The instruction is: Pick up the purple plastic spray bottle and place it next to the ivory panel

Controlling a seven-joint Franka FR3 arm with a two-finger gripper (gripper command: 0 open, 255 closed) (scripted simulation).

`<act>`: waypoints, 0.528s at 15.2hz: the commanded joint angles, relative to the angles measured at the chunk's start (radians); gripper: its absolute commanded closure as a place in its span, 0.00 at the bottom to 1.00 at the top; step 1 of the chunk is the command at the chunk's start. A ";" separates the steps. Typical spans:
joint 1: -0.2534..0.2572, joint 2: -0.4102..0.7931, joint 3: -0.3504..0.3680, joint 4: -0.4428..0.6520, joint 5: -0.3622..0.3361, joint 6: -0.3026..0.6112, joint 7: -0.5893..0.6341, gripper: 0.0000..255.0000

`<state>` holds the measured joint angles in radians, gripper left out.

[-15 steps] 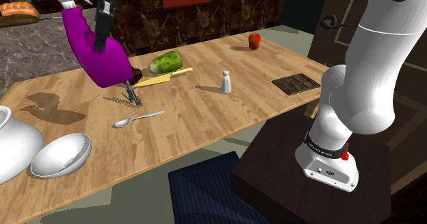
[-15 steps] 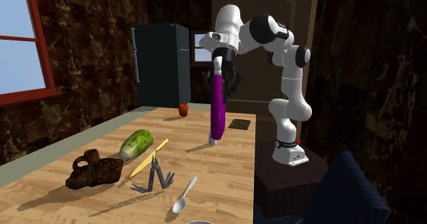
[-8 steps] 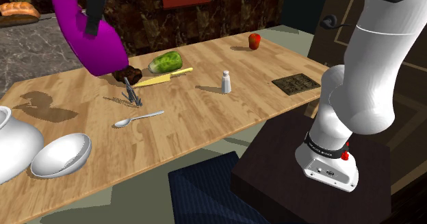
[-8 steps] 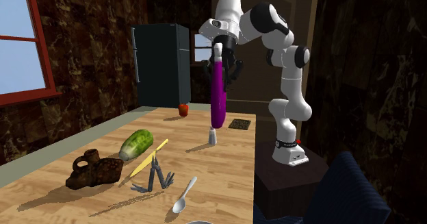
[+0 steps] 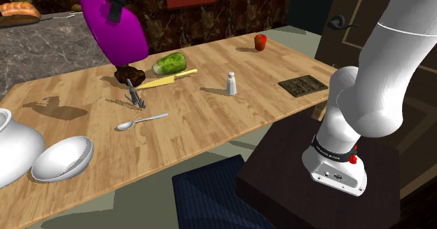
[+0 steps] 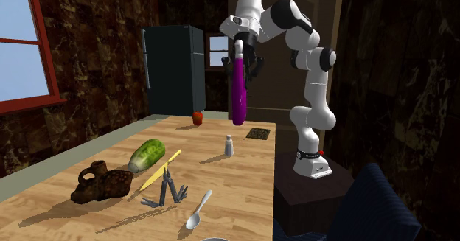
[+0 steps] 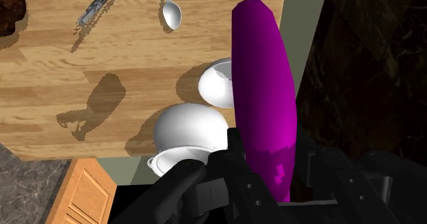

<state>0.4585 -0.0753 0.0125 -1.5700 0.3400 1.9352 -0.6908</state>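
Purple-bodied, the spray bottle [image 6: 238,92] is hanging high above the tabletop [image 5: 210,115], clear of everything lying on it. The hand [image 6: 240,55] is clamping it at its upper end: in the wrist view both black fingers [image 7: 236,154] are pressing against the bottle's sides, so I am reading the grip as closed on the bottle and carrying its weight.

The bottle's long axis is running nearly straight down from the hand in the second exterior view (the shoulder view is showing some lean, base toward that view's right).

The goal is the flat dark panel [image 5: 302,85], which is lying at the tabletop edge nearest the stand [image 5: 315,192]; it is rendering dark brown, not ivory. In the shoulder view the bottle is sitting at the upper left and the panel well apart toward the right, with a white shaker [image 5: 231,84] standing between them.

I am judging that the coming move is calling for travel toward the stand side, then a descent beside the panel, passing clear of the shaker.
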 commanded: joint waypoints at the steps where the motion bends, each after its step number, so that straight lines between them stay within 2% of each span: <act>1: -0.011 -0.081 -0.013 -0.094 0.011 0.004 -0.029 1.00; 8: -0.046 -0.308 -0.078 -0.309 0.025 -0.042 -0.121 1.00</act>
<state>0.4170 -0.3513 -0.0576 -1.8496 0.3647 1.9006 -0.8007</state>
